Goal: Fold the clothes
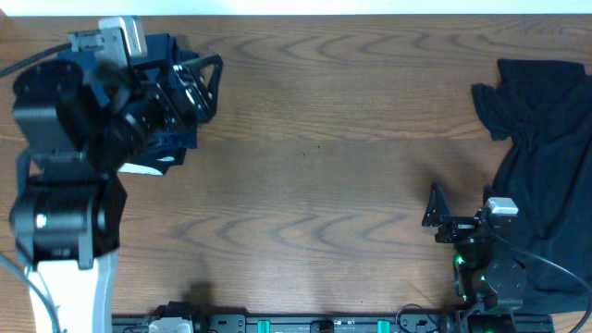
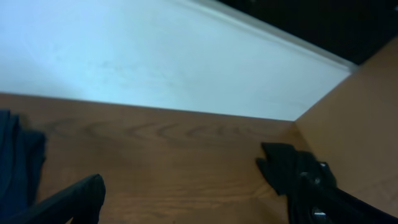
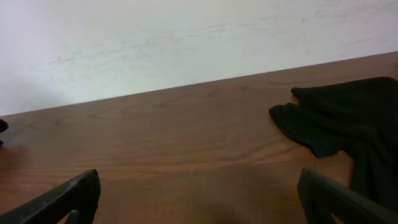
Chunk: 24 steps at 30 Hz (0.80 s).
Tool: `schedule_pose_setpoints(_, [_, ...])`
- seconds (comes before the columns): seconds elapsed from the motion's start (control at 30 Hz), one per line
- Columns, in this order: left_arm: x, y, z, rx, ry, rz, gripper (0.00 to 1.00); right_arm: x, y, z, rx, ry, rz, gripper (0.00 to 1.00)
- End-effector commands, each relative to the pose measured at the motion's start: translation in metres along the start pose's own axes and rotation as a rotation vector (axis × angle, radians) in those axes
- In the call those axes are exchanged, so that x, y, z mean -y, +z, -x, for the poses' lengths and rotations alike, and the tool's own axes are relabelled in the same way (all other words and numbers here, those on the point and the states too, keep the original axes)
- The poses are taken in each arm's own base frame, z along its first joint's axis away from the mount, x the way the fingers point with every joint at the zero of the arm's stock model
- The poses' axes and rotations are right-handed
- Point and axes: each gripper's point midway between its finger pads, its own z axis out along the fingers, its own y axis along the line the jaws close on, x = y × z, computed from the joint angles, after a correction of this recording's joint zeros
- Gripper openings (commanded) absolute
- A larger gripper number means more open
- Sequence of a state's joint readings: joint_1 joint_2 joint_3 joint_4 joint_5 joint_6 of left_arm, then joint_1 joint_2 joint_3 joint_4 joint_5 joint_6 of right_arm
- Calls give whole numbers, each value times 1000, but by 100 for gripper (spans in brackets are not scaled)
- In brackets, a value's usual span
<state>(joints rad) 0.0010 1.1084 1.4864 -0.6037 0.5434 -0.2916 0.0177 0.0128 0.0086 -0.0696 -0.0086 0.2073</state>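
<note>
The black garment (image 1: 546, 139) lies along the desk's (image 1: 314, 166) right edge, its long axis running from the far corner to the near edge; the navy garment (image 1: 181, 137) lies folded at the far left corner. The right gripper (image 1: 433, 215), spread and empty, sits just left of the black cloth, and the left gripper (image 1: 211, 88), likewise spread and empty, is beside the navy one. No container shows.

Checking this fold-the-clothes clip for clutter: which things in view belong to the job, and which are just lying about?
Belongs to the job:
- navy garment, partly under the left arm
- black garment, at the table's right edge
- left claw and right claw, both open and empty

Just there:
- wooden table
- white panel behind the table
- equipment rail along the near edge
</note>
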Motion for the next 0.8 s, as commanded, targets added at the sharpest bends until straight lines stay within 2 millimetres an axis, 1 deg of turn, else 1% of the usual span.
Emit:
schedule_pose_setpoints(0.0, [17,-19,1,28,25,-23,98,0,0,-1,0,-14,6,99])
schedule_pose_setpoints(0.03, [17,-22,-3,16,20,-20,98,0,0,-1,0,-14,5,99])
schedule_pose_setpoints(0.17, [12,-32,-30,-72,-29,14,98,0,0,-1,0,-14,6,99])
schedule_pose_setpoints(0.37, [0,-31,-59,-138,-63,40,98,0,0,-1,0,-14,6,99])
schedule_pose_setpoints(0.5, [-25,-22,-97,-200,-98,98,98,0,0,-1,0,-14,5,99])
schedule_pose_setpoints(0.57, [-38,-14,-119,-225,-112,108,98,0,0,-1,0,-14,5,99])
schedule_pose_setpoints(0.63, [-48,-7,-136,-234,-116,110,98,0,0,-1,0,-14,5,99])
schedule_pose_setpoints(0.77, [-72,9,-176,-228,-113,108,98,0,0,-1,0,-14,5,99])
